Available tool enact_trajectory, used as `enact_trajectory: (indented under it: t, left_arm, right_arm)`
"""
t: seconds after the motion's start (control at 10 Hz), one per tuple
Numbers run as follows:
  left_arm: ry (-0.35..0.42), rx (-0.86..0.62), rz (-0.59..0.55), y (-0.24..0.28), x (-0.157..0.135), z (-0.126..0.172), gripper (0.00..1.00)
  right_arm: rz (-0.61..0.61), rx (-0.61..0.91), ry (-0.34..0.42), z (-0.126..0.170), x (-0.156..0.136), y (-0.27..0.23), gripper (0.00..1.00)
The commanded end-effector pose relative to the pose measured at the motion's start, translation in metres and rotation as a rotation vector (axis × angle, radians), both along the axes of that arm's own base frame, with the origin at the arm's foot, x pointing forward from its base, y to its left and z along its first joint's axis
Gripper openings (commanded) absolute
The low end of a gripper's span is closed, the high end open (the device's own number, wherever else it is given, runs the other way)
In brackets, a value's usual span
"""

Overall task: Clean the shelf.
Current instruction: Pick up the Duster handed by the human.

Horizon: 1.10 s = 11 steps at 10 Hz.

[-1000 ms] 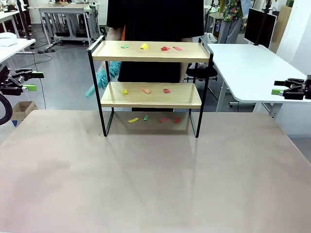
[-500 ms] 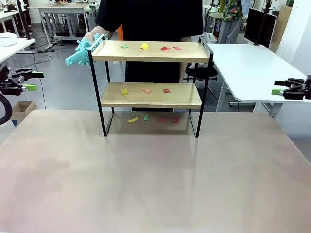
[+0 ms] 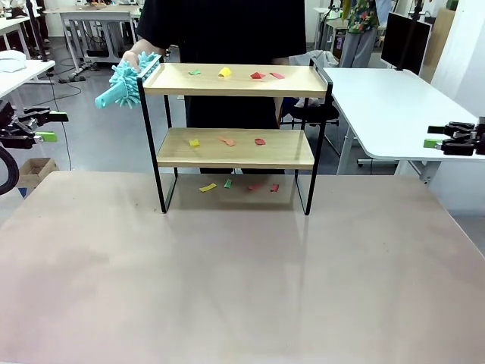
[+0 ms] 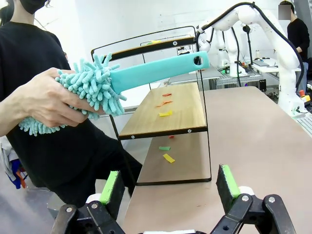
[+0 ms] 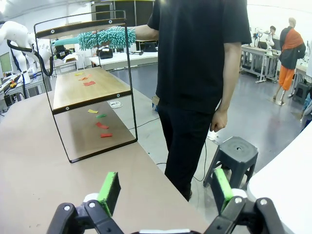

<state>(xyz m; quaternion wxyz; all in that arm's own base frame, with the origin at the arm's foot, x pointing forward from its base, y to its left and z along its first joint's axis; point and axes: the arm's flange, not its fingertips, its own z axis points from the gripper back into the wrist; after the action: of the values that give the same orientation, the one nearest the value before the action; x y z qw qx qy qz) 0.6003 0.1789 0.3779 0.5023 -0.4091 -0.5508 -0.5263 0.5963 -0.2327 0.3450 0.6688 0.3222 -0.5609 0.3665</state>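
The shelf [image 3: 235, 80] looks light, stiff and tippy, best taken by its thin frame; left gripper [image 4: 169, 184] and right gripper [image 5: 165, 187] gape wide, empty

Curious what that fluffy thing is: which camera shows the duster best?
Left wrist view: the duster is close and large, its fluffy head in the person's hand. The front view shows it small beside the shelf's top; the right wrist view, distant, through its frame.

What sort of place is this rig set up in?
Likely a robotics lab or workshop: white work tables, a monitor, and metal-framed benches on a grey floor.
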Motion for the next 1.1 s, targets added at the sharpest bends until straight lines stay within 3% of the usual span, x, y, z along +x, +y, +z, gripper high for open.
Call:
enact_trajectory:
  t: [0.0, 0.7, 1.0]
  left_arm:
    - [-0.001, -0.002, 0.000, 0.000, 0.000, 0.000, 1.00]
    - [0.000, 0.000, 0.000, 0.000, 0.000, 0.000, 1.00]
    - [0.054, 0.086, 0.030, 0.021, -0.010, 0.067, 1.00]
  right_arm:
    - [0.001, -0.001, -0.001, 0.001, 0.000, 0.000, 1.00]
    - [0.001, -0.001, -0.001, 0.001, 0.000, 0.000, 1.00]
    - [0.001, -0.001, -0.001, 0.001, 0.000, 0.000, 1.00]
